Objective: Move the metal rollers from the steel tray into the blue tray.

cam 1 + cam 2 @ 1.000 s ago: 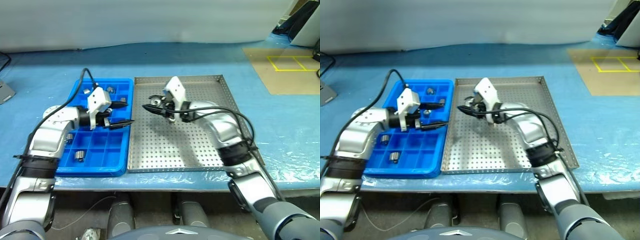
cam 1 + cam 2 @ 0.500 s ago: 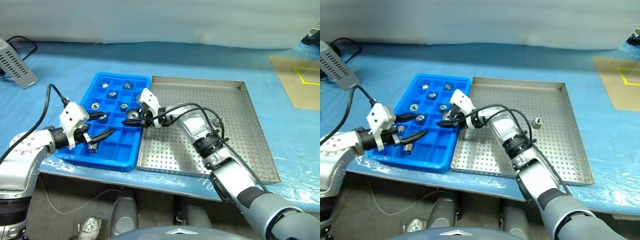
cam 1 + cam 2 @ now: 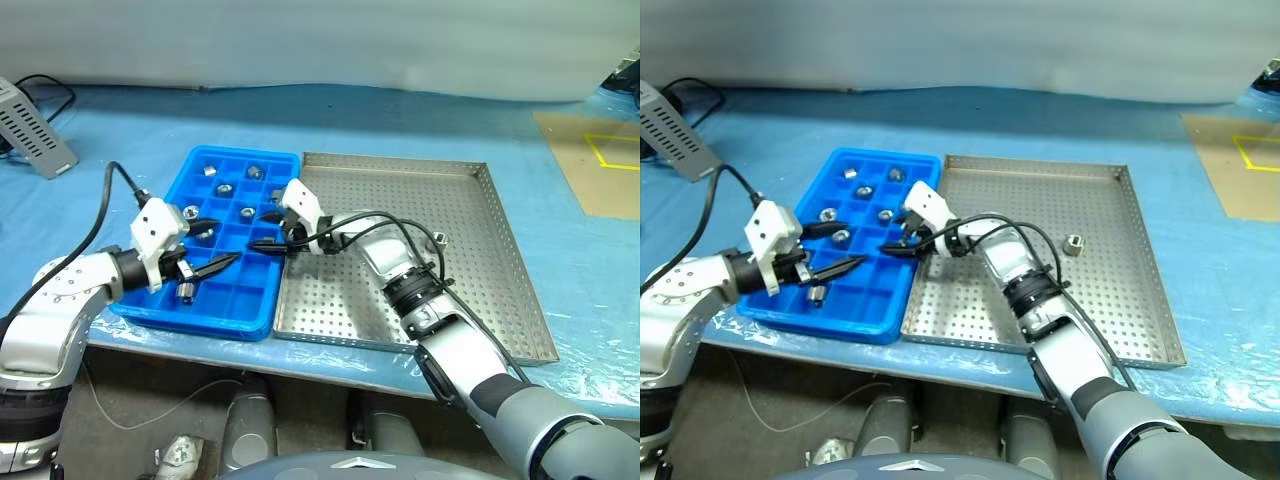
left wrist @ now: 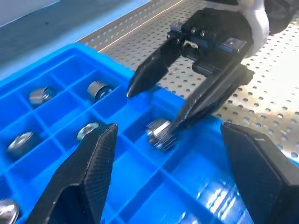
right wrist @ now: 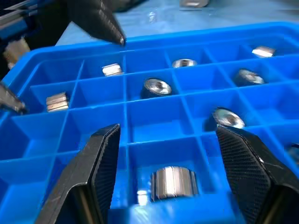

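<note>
While the left end effector (image 3: 205, 250) hangs spread and empty over the lower left part of the blue tray (image 3: 240, 322), left of centre in the head views, one roller (image 3: 185, 291) lies in a compartment just below its lower finger. Other rollers sit in the upper compartments of that tray, among them one (image 3: 187, 211) just above the left end effector's white wrist block and two near the tray's top edge (image 3: 209, 170) (image 3: 253, 172).

Further right, the right end effector (image 3: 265, 229) reaches across the seam between the two trays and points left over the blue tray's right column, fingers parted and gripping nothing. In the right wrist view a roller (image 5: 174, 182) lies on its side in the compartment straight below and between the two open fingers, apart from both. In the left wrist view the same roller (image 4: 159, 133) sits at the tip of the lower of the right end effector's fingers; whether it touches cannot be told.

To the right lies the steel tray (image 3: 520, 290), on the blue-covered table (image 3: 90, 215). One roller (image 3: 1074, 243) stands on its perforated floor right of centre, well apart from both end effectors.
</note>
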`<state>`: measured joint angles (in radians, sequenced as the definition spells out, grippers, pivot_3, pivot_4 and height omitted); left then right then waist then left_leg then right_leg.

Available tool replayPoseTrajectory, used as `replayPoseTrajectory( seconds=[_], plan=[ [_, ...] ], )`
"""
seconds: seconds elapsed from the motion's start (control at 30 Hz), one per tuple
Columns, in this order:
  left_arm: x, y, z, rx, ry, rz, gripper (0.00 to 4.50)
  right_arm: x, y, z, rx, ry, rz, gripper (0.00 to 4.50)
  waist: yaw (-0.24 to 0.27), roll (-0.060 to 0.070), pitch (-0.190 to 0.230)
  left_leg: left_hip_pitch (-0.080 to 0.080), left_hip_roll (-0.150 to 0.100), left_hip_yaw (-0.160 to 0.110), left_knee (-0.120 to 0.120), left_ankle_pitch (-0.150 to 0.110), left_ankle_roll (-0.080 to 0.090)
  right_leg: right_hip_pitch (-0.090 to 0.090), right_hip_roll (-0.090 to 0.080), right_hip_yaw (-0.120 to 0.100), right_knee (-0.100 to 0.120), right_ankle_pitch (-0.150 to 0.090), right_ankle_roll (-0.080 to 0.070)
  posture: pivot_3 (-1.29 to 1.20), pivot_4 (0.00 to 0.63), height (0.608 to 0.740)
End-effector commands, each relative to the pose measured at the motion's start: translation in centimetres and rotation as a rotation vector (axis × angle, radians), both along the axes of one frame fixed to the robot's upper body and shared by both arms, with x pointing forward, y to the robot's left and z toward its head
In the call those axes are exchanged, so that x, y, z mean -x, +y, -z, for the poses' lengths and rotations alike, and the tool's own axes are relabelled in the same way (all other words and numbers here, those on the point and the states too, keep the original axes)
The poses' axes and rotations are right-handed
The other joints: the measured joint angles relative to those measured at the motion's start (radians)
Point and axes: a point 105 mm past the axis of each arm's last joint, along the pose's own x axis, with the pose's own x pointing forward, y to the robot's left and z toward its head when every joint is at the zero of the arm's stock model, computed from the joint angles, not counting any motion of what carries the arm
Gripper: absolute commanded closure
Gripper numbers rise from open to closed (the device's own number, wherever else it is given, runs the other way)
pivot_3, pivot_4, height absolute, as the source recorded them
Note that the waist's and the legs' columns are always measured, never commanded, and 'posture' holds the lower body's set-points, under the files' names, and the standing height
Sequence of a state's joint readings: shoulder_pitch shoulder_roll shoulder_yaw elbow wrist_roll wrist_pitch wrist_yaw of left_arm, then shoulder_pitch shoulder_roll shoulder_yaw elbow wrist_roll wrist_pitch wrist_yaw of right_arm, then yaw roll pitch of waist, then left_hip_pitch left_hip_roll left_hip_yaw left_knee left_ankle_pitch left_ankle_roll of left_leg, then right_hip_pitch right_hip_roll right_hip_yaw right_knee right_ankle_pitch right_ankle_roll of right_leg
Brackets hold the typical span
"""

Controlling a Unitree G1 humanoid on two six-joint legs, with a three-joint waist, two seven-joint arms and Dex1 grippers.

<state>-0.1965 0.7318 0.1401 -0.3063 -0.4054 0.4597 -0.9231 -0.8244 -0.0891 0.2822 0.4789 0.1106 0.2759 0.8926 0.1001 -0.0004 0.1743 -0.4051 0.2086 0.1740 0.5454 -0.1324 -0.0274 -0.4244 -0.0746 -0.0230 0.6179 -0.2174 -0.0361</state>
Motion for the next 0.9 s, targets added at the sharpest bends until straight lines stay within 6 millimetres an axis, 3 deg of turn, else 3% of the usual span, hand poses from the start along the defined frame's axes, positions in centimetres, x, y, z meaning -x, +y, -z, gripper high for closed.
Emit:
replayPoseTrajectory(
  seconds=[0.03,0.4,0.5,0.63,0.73,0.9],
  plan=[
    [-0.7,-1.3,-0.7,0.006,-0.033,0.074,0.78,0.3,-1.7,-3.3,-0.109,-0.049,0.032,1.11,-0.004,0.0,0.0,0.0,0.0,0.0,0.0,0.0,0.0,0.0,0.0,0.0,0.0,0.0,0.0,-0.01,0.15,0.74],
    [-2.7,-4.2,0.3,-0.004,-0.001,0.234,0.78,0.4,-9.3,0.3,-0.006,-0.055,0.324,1.11,-0.043,-0.001,0.0,0.001,0.0,0.001,0.001,0.003,-0.004,0.0,0.001,0.002,0.001,0.0,0.0,-0.18,0.15,0.74],
    [-3.1,-4.5,0.2,-0.005,-0.003,0.248,0.78,-0.1,-11.0,0.5,-0.033,-0.067,0.424,1.11,-0.058,-0.001,0.0,0.002,0.0,0.001,0.001,0.003,-0.004,0.0,0.001,0.002,0.002,0.0,0.0,-0.2,0.15,0.74],
    [-3.4,-4.7,0.4,-0.005,-0.003,0.26,0.78,-1.0,-12.1,0.5,-0.056,-0.069,0.509,1.11,-0.074,-0.001,0.0,0.002,0.0,0.001,0.002,0.002,-0.004,0.0,0.001,0.003,0.002,0.0,0.0,-0.21,0.15,0.74],
    [-3.5,-4.7,0.6,-0.006,-0.002,0.267,0.78,-1.0,-11.8,1.2,-0.046,-0.057,0.51,1.11,-0.08,-0.001,0.0,0.002,0.0,0.001,0.001,0.002,-0.003,0.0,0.001,0.003,0.002,0.0,0.0,-0.21,0.15,0.74],
    [-3.7,-4.6,0.9,-0.002,0.001,0.266,0.78,-0.8,-11.4,3.7,-0.006,0.015,0.497,1.11,-0.082,-0.001,0.0,0.002,0.0,0.001,0.001,0.001,-0.002,0.0,0.001,0.003,0.002,0.0,0.0,-0.2,0.15,0.74]
  ],
)
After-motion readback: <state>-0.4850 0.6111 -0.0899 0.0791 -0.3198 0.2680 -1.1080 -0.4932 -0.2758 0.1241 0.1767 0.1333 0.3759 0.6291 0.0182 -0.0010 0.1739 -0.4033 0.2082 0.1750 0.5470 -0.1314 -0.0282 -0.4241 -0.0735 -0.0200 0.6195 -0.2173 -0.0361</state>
